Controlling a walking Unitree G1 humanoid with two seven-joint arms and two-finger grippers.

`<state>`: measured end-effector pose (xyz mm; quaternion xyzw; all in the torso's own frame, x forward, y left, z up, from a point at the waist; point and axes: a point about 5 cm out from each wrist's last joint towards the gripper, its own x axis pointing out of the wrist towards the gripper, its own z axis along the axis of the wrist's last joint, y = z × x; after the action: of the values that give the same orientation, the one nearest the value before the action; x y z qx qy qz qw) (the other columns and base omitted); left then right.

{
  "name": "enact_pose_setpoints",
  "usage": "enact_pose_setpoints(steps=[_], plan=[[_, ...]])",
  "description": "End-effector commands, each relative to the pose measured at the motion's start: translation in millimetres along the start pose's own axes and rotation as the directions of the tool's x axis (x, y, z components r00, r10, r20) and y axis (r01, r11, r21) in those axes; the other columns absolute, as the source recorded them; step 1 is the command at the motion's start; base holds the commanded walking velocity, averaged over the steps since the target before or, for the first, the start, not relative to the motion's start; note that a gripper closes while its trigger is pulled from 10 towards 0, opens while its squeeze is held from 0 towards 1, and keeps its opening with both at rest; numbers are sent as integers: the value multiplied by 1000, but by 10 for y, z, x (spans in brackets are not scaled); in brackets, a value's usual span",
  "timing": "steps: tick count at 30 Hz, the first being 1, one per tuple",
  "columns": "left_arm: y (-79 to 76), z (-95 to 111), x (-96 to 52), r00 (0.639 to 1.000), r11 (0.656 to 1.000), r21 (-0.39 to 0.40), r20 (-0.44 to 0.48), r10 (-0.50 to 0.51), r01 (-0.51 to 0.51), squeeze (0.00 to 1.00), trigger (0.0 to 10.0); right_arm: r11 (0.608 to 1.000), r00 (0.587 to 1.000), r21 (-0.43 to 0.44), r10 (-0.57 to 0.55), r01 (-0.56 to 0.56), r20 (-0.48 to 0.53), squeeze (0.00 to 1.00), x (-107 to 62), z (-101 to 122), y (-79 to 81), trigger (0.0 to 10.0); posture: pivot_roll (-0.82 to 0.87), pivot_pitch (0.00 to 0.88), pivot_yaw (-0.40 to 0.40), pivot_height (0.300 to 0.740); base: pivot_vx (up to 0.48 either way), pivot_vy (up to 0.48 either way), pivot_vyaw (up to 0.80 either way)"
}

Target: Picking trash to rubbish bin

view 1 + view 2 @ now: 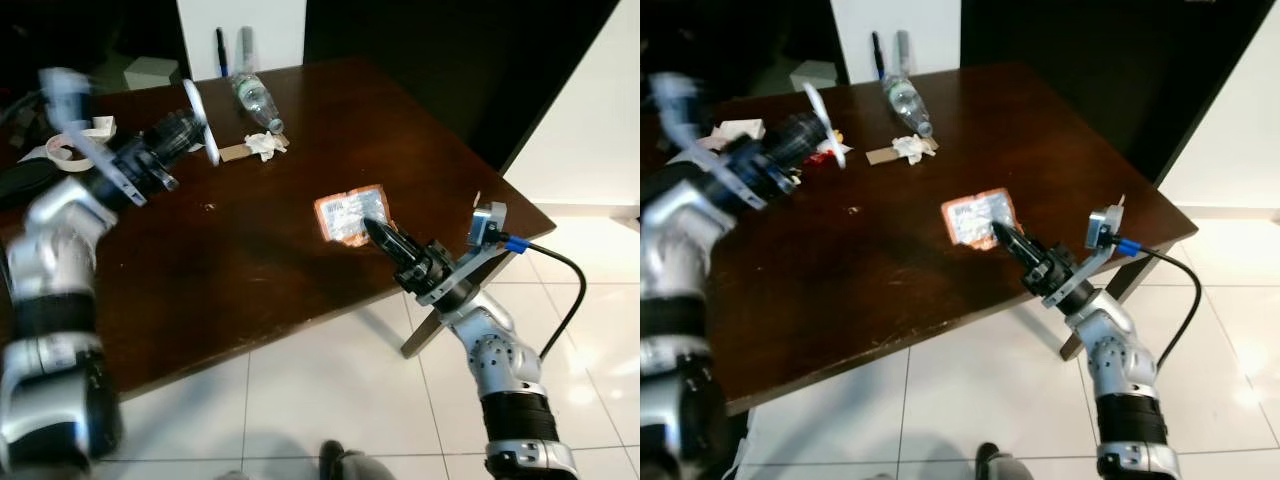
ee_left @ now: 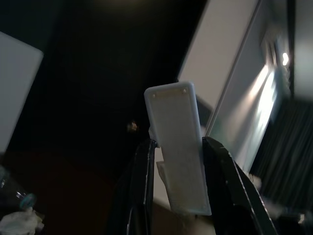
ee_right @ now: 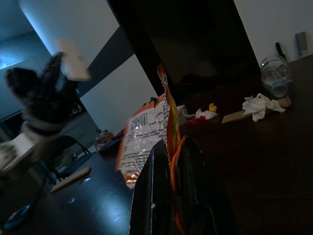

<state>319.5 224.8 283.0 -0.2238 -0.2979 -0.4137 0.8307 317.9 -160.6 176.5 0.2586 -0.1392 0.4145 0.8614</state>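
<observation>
A dark brown table (image 1: 250, 260) stands on a pale tiled floor (image 1: 320, 400), with litter spread across it. The right gripper (image 1: 372, 231) reaches in over the table's near right edge, and its two black fingers are clenched on the edge of an orange and silver snack wrapper (image 1: 350, 213). In the right wrist view the wrapper (image 3: 146, 134) stands up between the closed fingers, its printed face turned sideways. The wrapper is held above the right half of the table, well apart from the other litter.

The left gripper (image 1: 195, 125) is raised over the far left part of the table and grasps a flat white plastic piece (image 1: 200, 120). In the left wrist view this piece (image 2: 178, 147) sits upright between the two fingers (image 2: 143, 186), which press against its sides.

Near the far edge of the table a clear plastic bottle (image 1: 255, 100) lies on its side. Just in front of it are a crumpled white tissue (image 1: 268, 144) and a small strip of cardboard (image 1: 234, 152), touching each other. At the far left corner lies a heap of white paper scraps (image 1: 75, 140), partly hidden by the left arm. In the right eye view a small red scrap (image 1: 822, 155) shows just beside the left gripper. Against the white wall (image 1: 270, 30) beyond the table stand a dark pen-like object (image 1: 221, 50) and a grey one (image 1: 246, 47)
</observation>
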Motion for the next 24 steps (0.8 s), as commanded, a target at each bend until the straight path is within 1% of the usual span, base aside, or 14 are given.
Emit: enact_pose_setpoints(steps=[1, 3, 4, 5, 6, 10, 11, 12, 14, 17, 18, 19, 20, 24], plan=[[-70, 47, 22, 999, 1000, -10, 45, -26, 27, 0, 10000, 1000, 1000, 14, -18, 18, 9, 0, -37, -20, -22, 10000, 84, 140, -34, 740, 0, 0, 0], [-209, -33, -4, 996, 997, -58, 69, -54, 58, 0, 10000, 1000, 1000, 25, 13, -13, 8, 0, 7, -32, -2, 10000, 93, 136, -39, 740, 0, 0, 0], [-209, -33, -4, 996, 997, -58, 69, -54, 58, 0, 10000, 1000, 1000, 25, 13, -13, 8, 0, 7, -32, -2, 10000, 93, 136, -39, 740, 0, 0, 0], [-283, -61, -18, 993, 992, -90, 86, -76, 83, 0, 10000, 998, 999, 29, 51, -51, 5, 0, 35, -29, 29, 10000, 96, 134, -41, 740, 0, 0, 0], [-419, -122, -45, 988, 982, -143, 106, -108, 122, 0, 10000, 999, 999, 21, 40, -40, -16, 0, 93, -38, 14, 10000, 107, 133, -45, 740, 0, 0, 0], [-502, -191, -56, 989, 974, -188, 105, -104, 122, 0, 10000, 999, 999, 8, -34, 35, -23, 0, 120, -47, -65, 10000, 114, 131, -47, 740, 0, 0, 0], [-537, -243, -65, 991, 970, -217, 99, -92, 112, 0, 10000, 995, 995, -2, -96, 96, -28, 0, 134, -55, -124, 10000, 114, 130, -48, 740, 0, 0, 0], [-537, -243, -65, 991, 970, -217, 99, -92, 112, 0, 10000, 995, 995, -2, -96, 96, -28, 0, 134, -55, -124, 10000, 114, 130, -48, 740, 0, 0, 0], [-660, -429, -82, 994, 947, -309, 80, -69, 90, 0, 10000, 968, 967, -6, -250, 250, -38, 0, 151, -71, -275, 10000, 112, 129, -48, 740, 0, 0, 0], [-732, -525, -87, 996, 934, -348, 65, -66, 85, 0, 10000, 953, 953, 5, -302, 303, -29, 0, 148, -58, -331, 10000, 111, 129, -48, 740, 0, 0, -513], [-816, -618, -85, 996, 917, -389, 54, -69, 85, 0, 10000, 933, 932, 3, -361, 361, -17, 0, 133, -27, -397, 10000, 109, 128, -48, 740, 0, 0, -800], [-816, -618, -85, 996, 917, -389, 54, -69, 85, 0, 10000, 933, 932, 3, -361, 361, -17, 0, 133, -27, -397, 10000, 109, 128, -48, 740, 0, 0, -800], [-870, -668, -82, 996, 907, -412, 47, -72, 85, 0, 10000, 919, 919, 2, -394, 394, -7, 0, 122, -4, -435, 10000, 109, 128, -48, 740, 0, 0, -800], [-1012, -779, -34, 995, 881, -464, 17, -102, 98, 0, 10000, 831, 832, -23, -555, 555, 23, 0, 23, 82, -628, 10000, 107, 125, -46, 740, 0, 0, -800]])
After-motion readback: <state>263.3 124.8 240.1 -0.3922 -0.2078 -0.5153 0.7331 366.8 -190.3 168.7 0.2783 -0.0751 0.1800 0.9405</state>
